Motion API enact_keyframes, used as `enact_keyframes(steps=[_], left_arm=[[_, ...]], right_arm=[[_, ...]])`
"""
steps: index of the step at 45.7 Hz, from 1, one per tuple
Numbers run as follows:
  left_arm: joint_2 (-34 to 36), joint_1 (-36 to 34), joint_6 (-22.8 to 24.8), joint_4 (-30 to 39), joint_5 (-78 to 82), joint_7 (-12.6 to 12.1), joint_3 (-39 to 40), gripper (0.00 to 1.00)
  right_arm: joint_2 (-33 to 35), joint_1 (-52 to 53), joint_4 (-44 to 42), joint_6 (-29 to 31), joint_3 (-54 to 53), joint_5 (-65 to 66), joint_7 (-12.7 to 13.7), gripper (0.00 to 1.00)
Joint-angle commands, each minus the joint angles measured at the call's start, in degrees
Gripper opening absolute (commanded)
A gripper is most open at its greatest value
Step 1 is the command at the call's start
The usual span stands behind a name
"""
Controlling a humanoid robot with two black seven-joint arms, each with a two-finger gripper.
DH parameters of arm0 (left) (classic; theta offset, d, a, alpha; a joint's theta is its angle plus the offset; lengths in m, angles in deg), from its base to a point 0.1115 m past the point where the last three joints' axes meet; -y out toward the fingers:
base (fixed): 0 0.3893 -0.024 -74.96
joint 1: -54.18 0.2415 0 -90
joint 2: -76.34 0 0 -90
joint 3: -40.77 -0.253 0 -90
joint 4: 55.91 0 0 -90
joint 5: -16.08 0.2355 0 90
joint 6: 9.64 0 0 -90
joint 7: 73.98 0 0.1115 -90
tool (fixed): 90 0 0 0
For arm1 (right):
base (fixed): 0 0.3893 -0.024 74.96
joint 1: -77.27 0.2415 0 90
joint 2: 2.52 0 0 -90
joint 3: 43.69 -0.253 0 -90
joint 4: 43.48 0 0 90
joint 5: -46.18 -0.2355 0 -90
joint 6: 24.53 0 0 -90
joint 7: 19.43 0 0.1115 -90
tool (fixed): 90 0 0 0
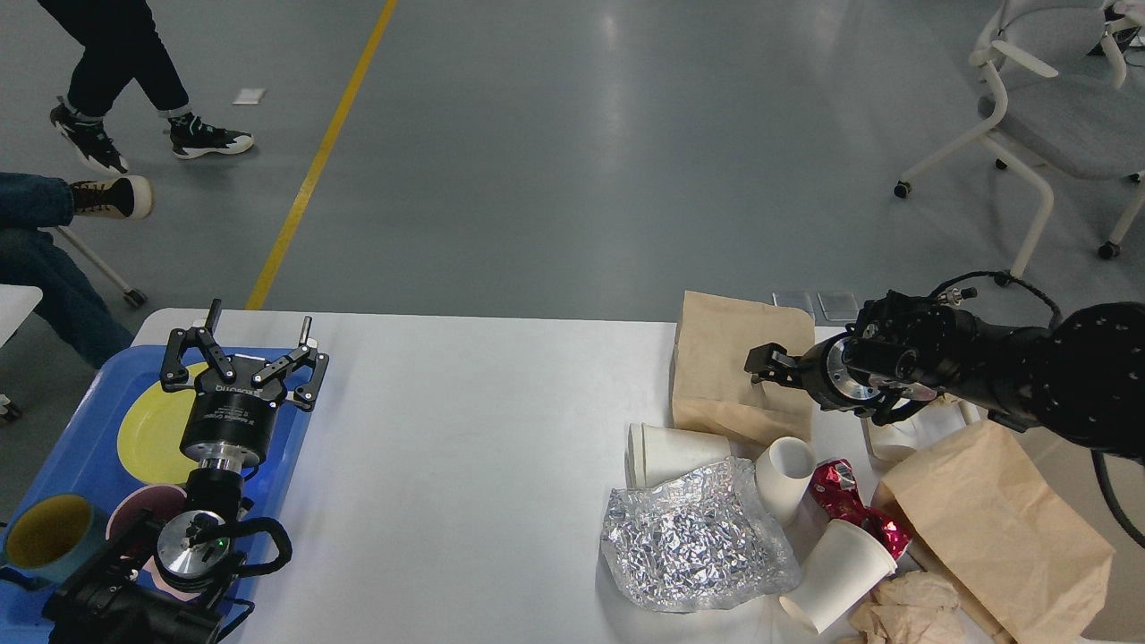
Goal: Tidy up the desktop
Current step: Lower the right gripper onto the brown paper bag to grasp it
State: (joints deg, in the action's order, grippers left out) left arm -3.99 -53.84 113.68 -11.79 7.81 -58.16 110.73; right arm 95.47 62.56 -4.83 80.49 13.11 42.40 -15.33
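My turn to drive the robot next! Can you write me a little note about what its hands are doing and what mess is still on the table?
Left gripper: open, empty, hovering over the blue tray, which holds a yellow plate and cups.
Right gripper: over the flat brown bag at the far edge of the desktop; too dark to tell if it is open or gripping.
Done: left half of the desktop looks bare.
Left: right side is cluttered with the crumpled foil, several white paper cups, a red wrapper, a second brown bag and crumpled paper.
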Motion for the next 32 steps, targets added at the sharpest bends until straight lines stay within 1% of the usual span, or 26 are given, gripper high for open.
enact_keyframes(steps=[1,9,20,26,27,28,29,32], left_arm=[[0.0,0.0,-0.01,0.0,0.0,0.0,0.0,0.96],[-0.09,0.0,-0.01,0.0,0.0,0.0,0.0,0.96],[0.0,0.0,-0.01,0.0,0.0,0.0,0.0,0.96],[0.0,0.0,-0.01,0.0,0.0,0.0,0.0,0.96],[0.0,0.0,-0.01,0.0,0.0,0.0,0.0,0.96],[-0.09,0.0,-0.01,0.0,0.0,0.0,0.0,0.96],[-0.01,0.0,-0.01,0.0,0.0,0.0,0.0,0.96],[0.0,0.0,-0.01,0.0,0.0,0.0,0.0,0.96]], right_arm=[[0.1,-0.67,0.02,0.02,-0.37,-0.09,-0.06,1.0],[0.27,-2.6,-0.25,0.02,-3.54,-2.99,-0.15,1.0],[0.36,-5.68,-3.23,-0.51,-6.61,-7.47,-0.15,1.0],[0.36,-6.03,-3.85,-1.74,-7.32,-10.02,0.12,1.0],[0.36,-6.12,-3.94,-2.18,-7.32,-10.2,0.29,0.99],[0.36,-6.12,-3.94,-2.44,-7.23,-10.2,0.38,0.95],[0.28,-6.03,-3.94,-2.62,-7.06,-10.2,0.38,0.89],[0.01,-5.95,-3.68,-2.53,-6.97,-10.2,0.47,0.61]])
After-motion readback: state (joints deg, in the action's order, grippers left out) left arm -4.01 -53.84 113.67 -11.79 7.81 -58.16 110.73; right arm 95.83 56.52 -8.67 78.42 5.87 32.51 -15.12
